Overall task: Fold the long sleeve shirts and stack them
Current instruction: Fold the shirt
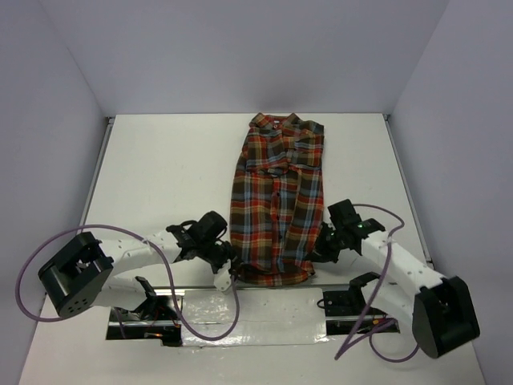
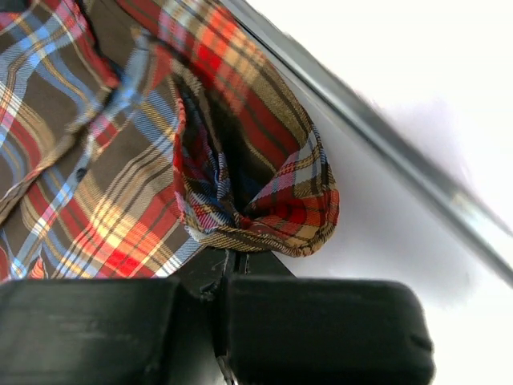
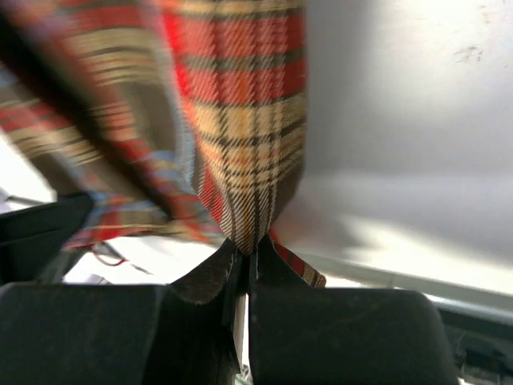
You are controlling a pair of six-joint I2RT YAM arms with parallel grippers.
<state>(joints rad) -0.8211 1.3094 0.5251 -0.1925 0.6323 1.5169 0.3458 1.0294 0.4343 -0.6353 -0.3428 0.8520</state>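
Inspection found one plaid long sleeve shirt (image 1: 276, 200) lying face up on the desk (image 1: 176, 168), right of centre, with its collar at the far end and its hem nearest the arm bases. The garment lay as a narrow lengthwise band with no sleeve spread to either side, so the sleeves were judged already turned in or under, though their exact lie could not be confirmed. The left claw (image 2: 228, 258) was clamped together on the hem's left corner, with a bunched pinch of fabric caught between its tips. The right claw (image 3: 243, 255) was likewise clamped on the hem's right corner, the cloth rising from its closed tips. The near edge appeared slightly gathered, while the rest lay flat. In my judgement the task stood roughly midway: the narrowing was done, the fold of hem toward collar was not yet made, and the stacking was outstanding, since no second shirt or pile was visible. No bin, basket or other container appeared in any view, so there were no contents to report.
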